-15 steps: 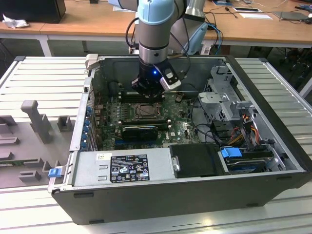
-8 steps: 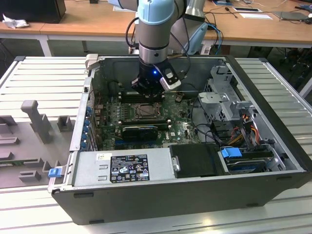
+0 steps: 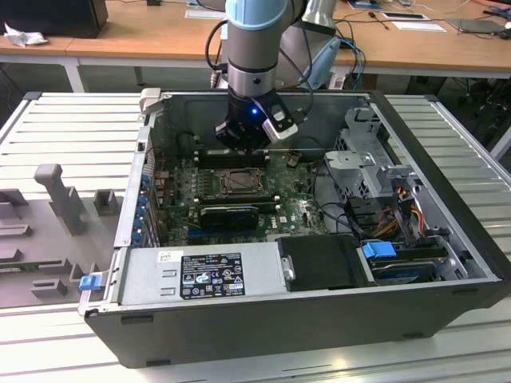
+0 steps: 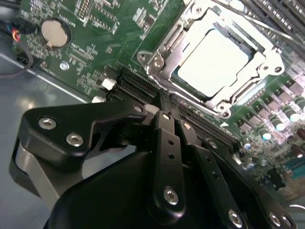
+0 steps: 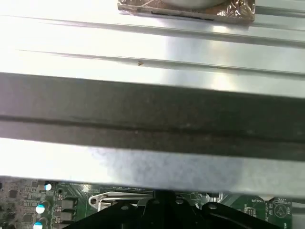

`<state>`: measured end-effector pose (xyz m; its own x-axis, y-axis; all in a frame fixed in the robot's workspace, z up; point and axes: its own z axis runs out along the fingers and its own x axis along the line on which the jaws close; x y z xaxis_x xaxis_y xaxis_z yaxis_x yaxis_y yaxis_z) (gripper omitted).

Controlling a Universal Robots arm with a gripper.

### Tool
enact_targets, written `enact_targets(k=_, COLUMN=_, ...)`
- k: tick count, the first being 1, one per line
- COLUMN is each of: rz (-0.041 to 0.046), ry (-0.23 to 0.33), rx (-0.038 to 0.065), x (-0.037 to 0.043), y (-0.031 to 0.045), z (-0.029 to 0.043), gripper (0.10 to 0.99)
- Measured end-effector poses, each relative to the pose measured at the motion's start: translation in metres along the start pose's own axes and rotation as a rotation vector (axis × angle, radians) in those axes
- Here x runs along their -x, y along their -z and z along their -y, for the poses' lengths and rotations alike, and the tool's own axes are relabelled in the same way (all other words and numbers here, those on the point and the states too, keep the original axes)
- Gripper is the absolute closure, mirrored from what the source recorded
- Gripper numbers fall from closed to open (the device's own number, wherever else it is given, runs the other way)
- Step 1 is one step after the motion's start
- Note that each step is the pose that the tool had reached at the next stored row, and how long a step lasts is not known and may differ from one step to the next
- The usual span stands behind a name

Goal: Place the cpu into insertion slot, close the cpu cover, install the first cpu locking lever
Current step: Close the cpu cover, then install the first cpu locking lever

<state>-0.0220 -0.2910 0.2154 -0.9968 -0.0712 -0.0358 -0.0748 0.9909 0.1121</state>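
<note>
The cpu (image 4: 215, 58) lies pale and flat inside the insertion slot (image 3: 239, 183) on the green board. The silver cpu cover (image 4: 162, 50) rests down around it, its window framing the chip. A thin metal lever rod (image 4: 259, 26) runs along one side of the socket. My gripper (image 4: 167, 109) hovers just off the socket's edge, over the black connector rows, with its two black fingers (image 4: 167, 143) pressed together and nothing between them. In the exterior view the gripper (image 3: 243, 142) hangs over the board's rear part, just behind the socket.
The open computer case (image 3: 239, 319) lies on a slatted metal table. A power supply (image 3: 200, 275) fills its front, with a drive cage (image 3: 371, 159) and cables to the exterior view's right. A coin cell (image 4: 55, 32) sits on the board. The case wall (image 5: 152, 114) is close by.
</note>
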Motion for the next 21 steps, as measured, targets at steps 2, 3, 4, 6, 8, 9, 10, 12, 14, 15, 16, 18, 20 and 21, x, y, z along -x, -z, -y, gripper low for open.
enact_targets(k=2, rz=-0.0001, ry=0.000, rx=0.000, x=-0.0002, y=0.0003, z=0.0020, gripper=0.980)
enact_targets(k=3, rz=-0.0001, ry=0.000, rx=0.000, x=-0.0003, y=0.0004, z=0.0027, gripper=0.980)
enact_targets(k=4, rz=-0.0001, ry=0.000, rx=0.000, x=-0.0003, y=0.0004, z=0.0033, gripper=0.980)
enact_targets(k=6, rz=0.0000, ry=0.000, rx=0.000, x=-0.0004, y=0.0005, z=0.0042, gripper=0.980)
enact_targets(k=8, rz=0.0000, ry=0.000, rx=0.000, x=-0.0004, y=0.0006, z=0.0053, gripper=0.980)
enact_targets(k=9, rz=0.0000, ry=0.000, rx=0.000, x=-0.0005, y=0.0007, z=0.0057, gripper=0.980)
enact_targets(k=10, rz=0.0000, ry=0.000, rx=0.000, x=-0.0005, y=0.0007, z=0.0062, gripper=0.980)
enact_targets(k=12, rz=0.0000, ry=0.000, rx=0.000, x=-0.0006, y=0.0008, z=0.0070, gripper=0.980)
enact_targets(k=14, rz=-0.0002, ry=0.000, rx=0.000, x=-0.0006, y=0.0025, z=0.0073, gripper=0.980)
enact_targets(k=15, rz=0.0000, ry=0.000, rx=0.000, x=-0.0004, y=0.0068, z=0.0068, gripper=0.980)
enact_targets(k=16, rz=-0.0001, ry=0.000, rx=0.000, x=-0.0001, y=0.0136, z=0.0061, gripper=0.980)
enact_targets(k=18, rz=0.0000, ry=0.000, rx=0.000, x=0.0002, y=0.0225, z=0.0051, gripper=0.980)
enact_targets(k=20, rz=-0.0001, ry=0.000, rx=0.000, x=0.0004, y=0.0280, z=0.0045, gripper=0.980)
enact_targets(k=21, rz=-0.0001, ry=0.000, rx=0.000, x=0.0004, y=0.0291, z=0.0044, gripper=0.980)
